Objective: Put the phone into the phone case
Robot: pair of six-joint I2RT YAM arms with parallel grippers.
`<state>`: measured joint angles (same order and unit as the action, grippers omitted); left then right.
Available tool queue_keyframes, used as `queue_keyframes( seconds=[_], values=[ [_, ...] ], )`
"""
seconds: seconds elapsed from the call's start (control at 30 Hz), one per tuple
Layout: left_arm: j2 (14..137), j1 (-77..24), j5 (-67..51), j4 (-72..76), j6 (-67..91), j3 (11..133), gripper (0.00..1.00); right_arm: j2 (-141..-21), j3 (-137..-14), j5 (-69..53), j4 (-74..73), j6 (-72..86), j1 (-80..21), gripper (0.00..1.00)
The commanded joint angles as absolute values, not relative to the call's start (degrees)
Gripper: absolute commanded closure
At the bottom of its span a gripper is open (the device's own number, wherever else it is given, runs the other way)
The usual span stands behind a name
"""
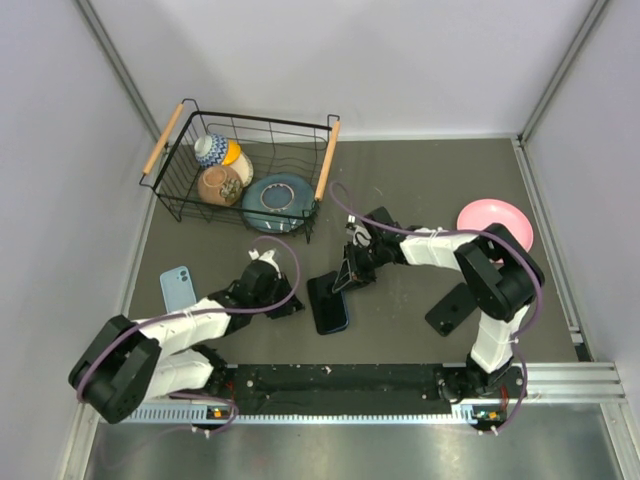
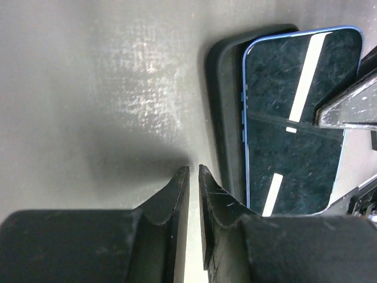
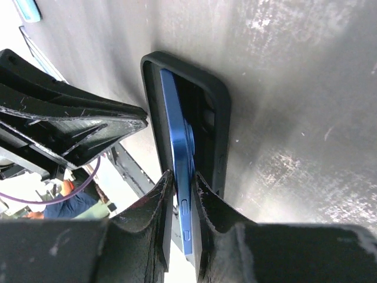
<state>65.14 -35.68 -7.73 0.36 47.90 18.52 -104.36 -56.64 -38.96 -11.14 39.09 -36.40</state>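
Step in hand: seating the phone (image 3: 177,130) in the black case (image 3: 219,135); by my reading it is only partly in, one long edge down inside the case and the other lifted
Phone location: middle of the worktop (image 1: 430,180), standing tilted on edge within the case's rim; the case lies flat, open side up
Right end effector (image 3: 184,177): clamped on the phone, one finger on each face
Left end effector (image 2: 193,174): narrow, fingers almost together with nothing between them; tips just beside the case's outer long wall
Next move, as a judgement: lower the raised edge until the phone lies flat, then press it past the rim; the case probably needs steadying so it does not slide
Hard to make out: whether the lower edge sits under the case's lip; the phone's far side is partly covered by the right gripper's finger in the left wrist view; from above, the right gripper covers one upper part of the pair
Unclear items: a light-blue slab (image 1: 175,287) and a black slab (image 1: 452,308) lie well apart; phone or case, I cannot tell
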Motion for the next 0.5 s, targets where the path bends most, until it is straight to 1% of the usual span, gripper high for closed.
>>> queue_keyframes(
  seconds=[0.0,0.27,0.47],
  values=[
    [69.3,-35.7,-8.3,4.6,48.4,19.7,0.84,-103.6,-57.1,-38.2,-7.3,40.2,-38.1,0.84],
    [74.2,-35.8,-9.8,7.5,48.7,19.6,0.85,-105.0,-55.8,-38.5,-4.4,41.3,-38.8,0.88],
    [75.7,-35.8,-10.6,8.8,48.9,19.7,0.85,-105.7,-53.3,-40.6,1.8,44.2,-39.0,0.91]
  ],
)
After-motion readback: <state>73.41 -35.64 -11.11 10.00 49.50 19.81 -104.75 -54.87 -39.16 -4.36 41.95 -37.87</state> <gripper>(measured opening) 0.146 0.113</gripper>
